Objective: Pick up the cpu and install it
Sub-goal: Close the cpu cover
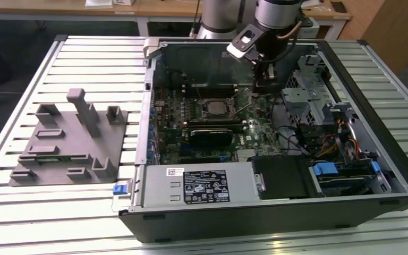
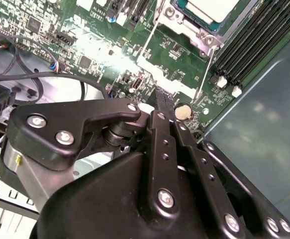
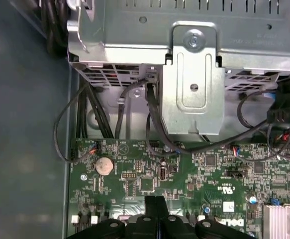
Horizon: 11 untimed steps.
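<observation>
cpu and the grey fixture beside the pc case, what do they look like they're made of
The cpu: its top looks like metal, a pale silver-white plate with a soft satin sheen in the second wrist view, though a coating cannot be ruled out.
The grey fixture: probably plastic. It is one even dull grey with no glare, and its upright blocks look moulded or printed in one piece with the base.

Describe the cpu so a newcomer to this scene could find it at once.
Start at the open computer case on the slatted table and find its green motherboard. In the second wrist view, the cpu sits in the metal-framed socket beside the long black memory slots. It is a flat, pale silver square, unlike the dark chips around it.
</observation>
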{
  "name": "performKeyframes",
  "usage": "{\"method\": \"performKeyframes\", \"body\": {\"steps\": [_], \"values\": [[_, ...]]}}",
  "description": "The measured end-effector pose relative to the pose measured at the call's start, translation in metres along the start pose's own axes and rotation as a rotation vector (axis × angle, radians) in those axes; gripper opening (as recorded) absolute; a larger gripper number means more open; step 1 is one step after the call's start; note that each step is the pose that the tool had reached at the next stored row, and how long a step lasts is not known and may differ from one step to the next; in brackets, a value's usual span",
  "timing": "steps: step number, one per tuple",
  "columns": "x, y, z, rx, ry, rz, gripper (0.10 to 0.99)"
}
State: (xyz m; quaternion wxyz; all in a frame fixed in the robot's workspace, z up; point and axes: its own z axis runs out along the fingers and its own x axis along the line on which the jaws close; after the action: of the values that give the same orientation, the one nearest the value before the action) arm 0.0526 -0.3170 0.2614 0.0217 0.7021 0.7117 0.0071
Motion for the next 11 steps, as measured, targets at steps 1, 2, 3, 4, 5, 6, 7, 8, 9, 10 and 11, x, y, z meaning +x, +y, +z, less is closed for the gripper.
{"method": "performKeyframes", "body": {"steps": [1,2,3,4,5,6,7,8,9,10,11], "values": [[0.0005,0.0006,0.0004,0.0,0.0001,0.0,0.106],[0.0009,0.0014,0.0009,0.0,0.0002,0.0,0.106],[0.0013,0.0023,0.0016,0.0,0.0002,0.0,0.106],[0.0016,0.0029,0.0023,0.001,0.0001,0.0,0.106],[0.0018,0.0034,0.0032,0.001,0.0001,0.0,0.106],[0.002,0.0039,0.004,0.001,0.0001,0.0,0.106],[0.0022,0.0042,0.005,0.001,0.0002,0.0,0.106],[0.0023,0.0044,0.0059,0.002,0.0001,0.0,0.106],[0.0024,0.0047,0.007,0.002,0.0001,0.0,0.106],[0.0024,0.0048,0.0082,0.002,0.0002,0.0,0.106],[0.0024,0.0048,0.0096,0.002,0.0001,0.0,0.106]]}}
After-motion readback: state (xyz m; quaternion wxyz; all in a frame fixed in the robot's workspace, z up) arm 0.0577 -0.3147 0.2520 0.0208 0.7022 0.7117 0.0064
